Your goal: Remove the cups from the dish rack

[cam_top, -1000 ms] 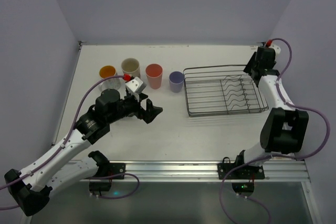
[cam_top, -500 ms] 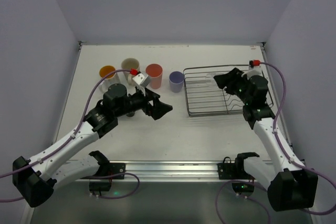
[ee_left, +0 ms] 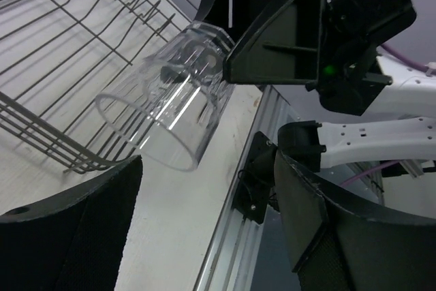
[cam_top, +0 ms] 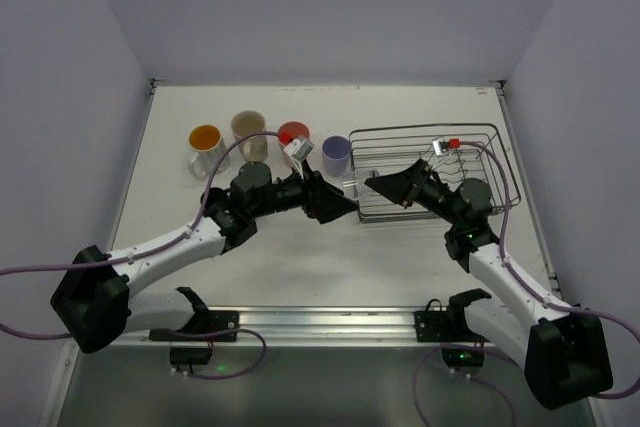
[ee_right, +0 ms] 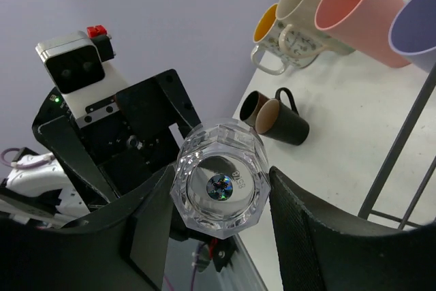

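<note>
Swung the right gripper (ee_right: 219,192) over from beyond the dish rack (cam_top: 430,214), clamped on the clear glass (ee_left: 167,97); brought it just ahead of the left gripper (ee_left: 208,168), jaws apart. Looked set for a handover.

A pale cream table (cam_top: 300,257) stands in a corner-like enclosure of plain lavender-grey walls: a back wall (cam_top: 330,17), a left wall (cam_top: 60,147) and a right wall (cam_top: 590,97). A silver metal rail (cam_top: 330,322) runs along its near edge. The light is soft and even, and shadows are faint.
</note>
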Robot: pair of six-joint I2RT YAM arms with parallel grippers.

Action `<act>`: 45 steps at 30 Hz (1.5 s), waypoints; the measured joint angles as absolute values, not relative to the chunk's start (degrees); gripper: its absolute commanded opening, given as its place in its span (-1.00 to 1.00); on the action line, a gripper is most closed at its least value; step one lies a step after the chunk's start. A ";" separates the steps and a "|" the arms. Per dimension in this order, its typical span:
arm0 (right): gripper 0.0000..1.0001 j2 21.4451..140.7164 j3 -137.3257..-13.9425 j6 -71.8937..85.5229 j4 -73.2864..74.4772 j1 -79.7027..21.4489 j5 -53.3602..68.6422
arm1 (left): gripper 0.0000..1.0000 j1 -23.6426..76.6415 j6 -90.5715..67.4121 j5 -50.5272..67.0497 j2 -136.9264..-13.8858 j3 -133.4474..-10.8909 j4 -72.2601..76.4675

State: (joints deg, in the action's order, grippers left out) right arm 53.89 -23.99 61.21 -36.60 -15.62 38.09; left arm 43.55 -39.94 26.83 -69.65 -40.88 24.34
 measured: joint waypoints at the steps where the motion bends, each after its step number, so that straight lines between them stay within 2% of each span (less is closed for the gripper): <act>1: -0.57 54.52 -23.27 62.22 -38.24 -15.88 38.65 | 0.51 43.90 -40.42 26.89 -70.32 -41.04 25.08; 5: -0.56 56.80 -21.61 65.36 -43.13 -16.82 40.34 | 0.26 45.12 -41.91 27.00 -71.85 -41.80 27.68; 8: -0.56 58.19 -21.08 67.61 -47.24 -17.61 41.58 | -0.08 45.56 -42.65 26.92 -71.99 -41.91 29.08; 9: -0.56 58.48 -21.02 68.14 -48.34 -17.82 41.65 | -0.30 45.58 -42.76 26.85 -71.99 -41.91 29.23; 11: -0.56 58.78 -20.99 68.86 -49.87 -18.20 41.76 | -0.55 45.60 -43.03 26.41 -71.99 -41.91 29.23; 12: -0.55 58.92 -20.99 69.38 -50.81 -18.46 41.78 | -0.79 45.58 -42.87 26.00 -71.99 -41.91 29.04; 14: -0.52 59.55 -20.97 70.43 -51.94 -18.74 41.56 | -0.93 45.56 -43.03 26.55 -71.79 -41.91 29.69; 15: -0.40 60.07 -20.97 71.16 -52.62 -18.87 41.50 | -1.00 45.56 -42.89 26.63 -71.35 -41.91 29.89; 17: -0.07 60.55 -20.97 71.92 -53.74 -19.38 41.19 | -1.00 45.56 -42.37 26.48 -70.57 -41.91 29.23; 18: 0.30 60.69 -20.97 72.01 -53.98 -19.57 41.06 | -1.00 45.58 -42.04 26.00 -70.17 -41.91 28.58; 21: 0.72 60.73 -20.95 70.26 -51.83 -20.29 40.53 | -1.00 46.17 -39.27 22.20 -68.79 -42.72 23.70; 22: 0.94 60.55 -20.97 68.97 -50.37 -20.49 40.25 | -1.00 46.22 -37.98 20.45 -68.40 -43.35 21.37; 34: 0.98 46.24 -23.05 48.77 -18.50 -20.93 27.44 | -1.00 46.15 -25.85 -2.39 -67.57 -52.01 -10.87; 45: 0.98 37.39 -26.72 39.24 -2.81 -20.95 17.23 | -1.00 46.15 -20.80 -12.69 -83.48 -57.17 -27.55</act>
State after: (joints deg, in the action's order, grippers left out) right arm 37.39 -26.72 39.24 -2.81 -20.95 17.23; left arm 46.15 -20.80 -12.69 -83.48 -57.17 -27.55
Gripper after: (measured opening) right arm 0.990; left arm 0.142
